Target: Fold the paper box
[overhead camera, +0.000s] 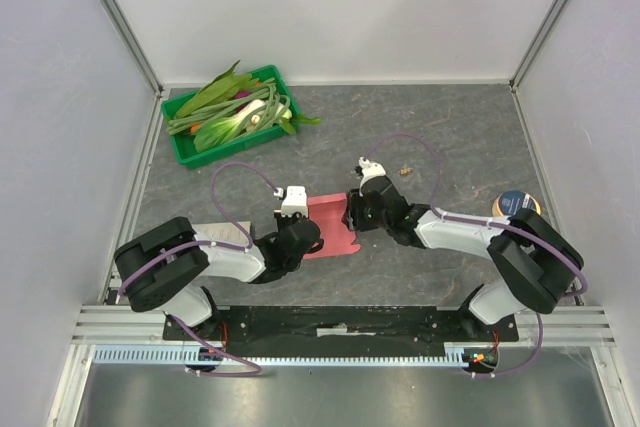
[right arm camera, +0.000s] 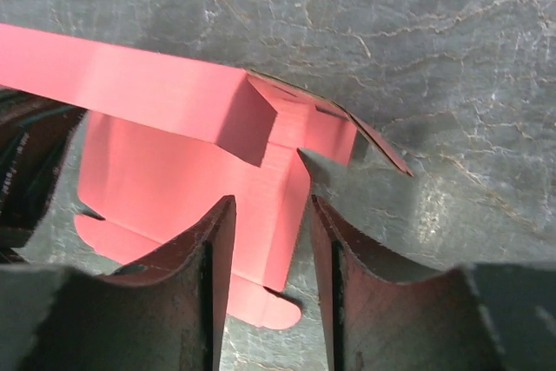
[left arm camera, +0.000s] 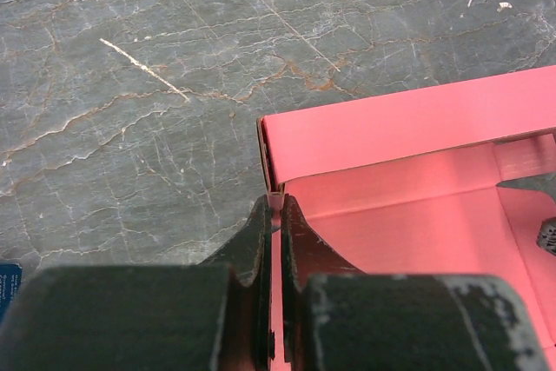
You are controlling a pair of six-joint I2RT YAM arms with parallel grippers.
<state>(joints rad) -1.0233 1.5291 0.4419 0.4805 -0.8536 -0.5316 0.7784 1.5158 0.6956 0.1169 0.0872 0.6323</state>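
The box [overhead camera: 330, 223] lies on the tabletop [overhead camera: 450, 137] between the two arms. Its long side runs left to right, and one long wall is folded up. The left arm [overhead camera: 225, 259] pinches the box's left end tight in its jaws. The right arm [overhead camera: 455, 230] has its jaws apart, holding nothing, right over the right end flap, so it is nearest that flap.

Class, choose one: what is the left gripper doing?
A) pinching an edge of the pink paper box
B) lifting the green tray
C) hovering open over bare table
A: the left gripper is shut on a thin edge of the paper box.
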